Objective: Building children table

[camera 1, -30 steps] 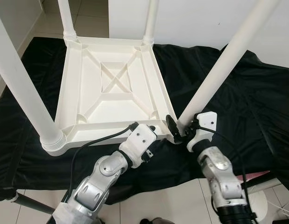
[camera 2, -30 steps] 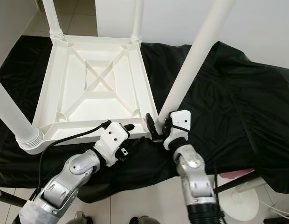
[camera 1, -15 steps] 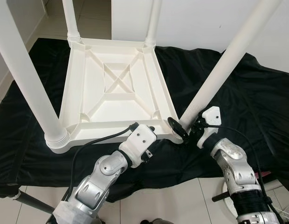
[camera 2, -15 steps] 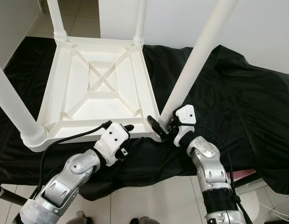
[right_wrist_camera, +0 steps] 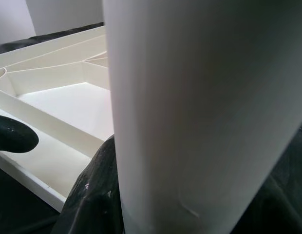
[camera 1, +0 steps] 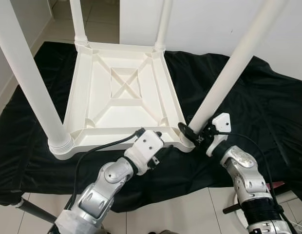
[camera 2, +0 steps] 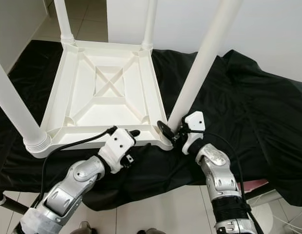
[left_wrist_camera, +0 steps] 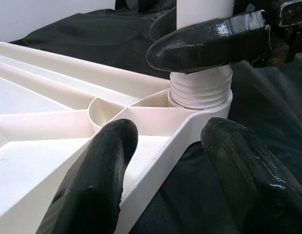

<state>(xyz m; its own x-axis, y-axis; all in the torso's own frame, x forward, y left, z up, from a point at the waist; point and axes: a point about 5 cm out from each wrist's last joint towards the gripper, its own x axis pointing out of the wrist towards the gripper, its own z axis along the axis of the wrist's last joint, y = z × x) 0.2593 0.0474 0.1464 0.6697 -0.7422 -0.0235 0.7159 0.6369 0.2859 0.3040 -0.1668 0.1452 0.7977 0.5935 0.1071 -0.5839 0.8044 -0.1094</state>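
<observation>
table (camera 1: 122, 105): 1, upturned, 4 legs | left end effector (left_wrist_camera: 165, 146): apart, straddling rim | right end effector (camera 1: 192, 135): clamped on leg (camera 1: 229, 78)

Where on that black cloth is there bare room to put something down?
The black cloth lies bare right of the near-right leg, up to the wall. It's crowded at the upturned table's near edge, where the left gripper and right gripper work.

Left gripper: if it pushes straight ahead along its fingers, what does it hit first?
Likely the upturned white table top: the left gripper straddles its near edge rim, open. Beyond stands the threaded leg base.
</observation>
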